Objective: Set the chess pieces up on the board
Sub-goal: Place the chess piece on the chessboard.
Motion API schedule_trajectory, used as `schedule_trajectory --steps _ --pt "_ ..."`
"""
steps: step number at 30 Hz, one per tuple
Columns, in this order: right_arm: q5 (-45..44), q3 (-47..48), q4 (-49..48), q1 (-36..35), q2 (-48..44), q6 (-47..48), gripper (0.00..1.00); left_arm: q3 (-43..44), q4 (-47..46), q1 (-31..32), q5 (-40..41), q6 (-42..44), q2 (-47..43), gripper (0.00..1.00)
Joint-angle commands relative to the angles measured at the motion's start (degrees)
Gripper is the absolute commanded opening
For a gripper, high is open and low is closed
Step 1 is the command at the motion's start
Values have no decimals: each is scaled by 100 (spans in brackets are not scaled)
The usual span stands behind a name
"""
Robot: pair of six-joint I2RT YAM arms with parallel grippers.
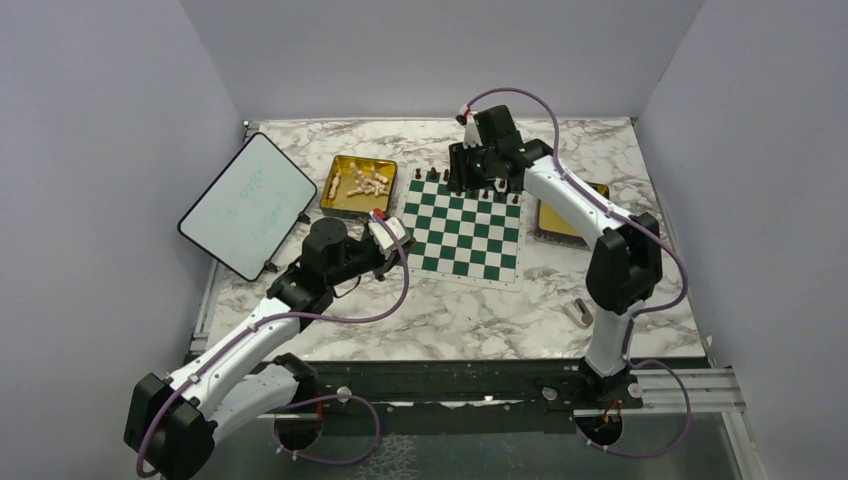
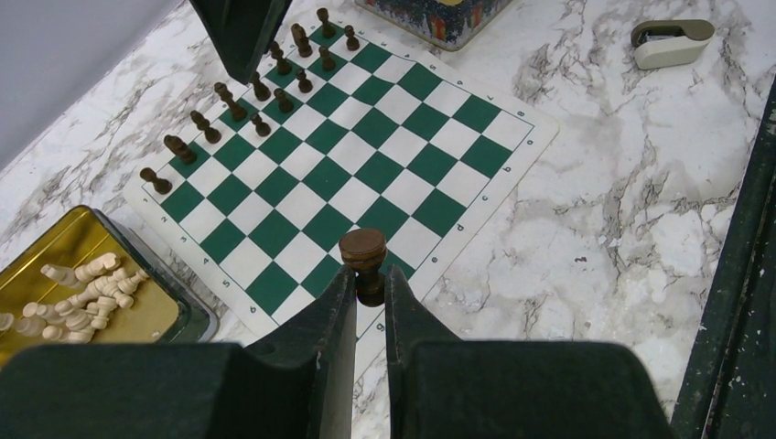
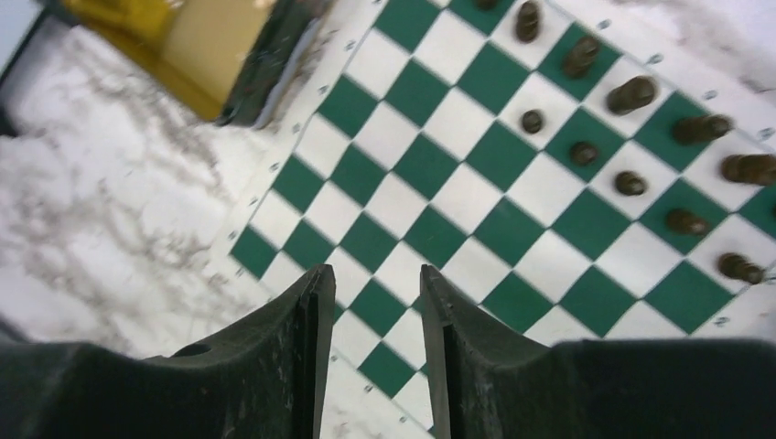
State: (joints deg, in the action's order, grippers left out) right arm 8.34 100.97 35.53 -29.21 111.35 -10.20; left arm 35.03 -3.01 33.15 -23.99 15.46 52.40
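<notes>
- Board point(image 1: 465, 228): green-and-white mat lying flat on the marble table point(image 1: 450, 320), between two gold trays.
- Dark pieces point(image 2: 233, 102): standing upright in two rows along the board's far edge, seen from the top camera. The back row is partly hidden by the right arm.
- Left gripper point(image 2: 370, 274): fingers clenched on a single dark piece point(image 2: 363, 249) held upside down, its flat round base up, over the board's edge on the left arm's side. It does not touch the mat.
- Right gripper point(image 3: 372, 274): jaws parted with nothing between them, hanging above the far part of the board beside the dark rows.
- Cream pieces point(image 1: 362, 183): heaped on their sides in the left tray point(image 1: 385, 200), just beside the board's left edge.
- Right tray point(image 1: 553, 218): near the board's right edge, largely covered by the right arm.
- White tablet point(image 1: 247, 205): left of the left tray, tilted.
- Small grey block point(image 1: 577, 313): on the table, near the right arm's base, apart from the board.
</notes>
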Motion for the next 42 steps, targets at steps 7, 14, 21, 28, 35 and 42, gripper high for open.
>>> schedule_trajectory --steps 7,14,21,28,35,42 --pt "3251 -2135 -2476 -110 -1495 -1584 54 -88 -213 34 -154 -53 18 11" --pt "3908 -2544 -2850 -355 -1609 -2075 57 -75 -201 27 -223 -57 126 11" --pt "4230 -2833 -3119 -517 -1721 -2229 54 -60 -154 34 -179 -35 172 11" --pt "4330 -2977 -2964 -624 -1755 -2103 49 -49 -134 34 -160 -26 204 11" --pt "4228 -2897 -2804 -716 -1684 -2021 49 -40 -147 33 -206 -43 244 11" --pt "4080 -2836 -2571 -779 -1561 -1912 39 -48 -149 29 -209 -61 253 11"
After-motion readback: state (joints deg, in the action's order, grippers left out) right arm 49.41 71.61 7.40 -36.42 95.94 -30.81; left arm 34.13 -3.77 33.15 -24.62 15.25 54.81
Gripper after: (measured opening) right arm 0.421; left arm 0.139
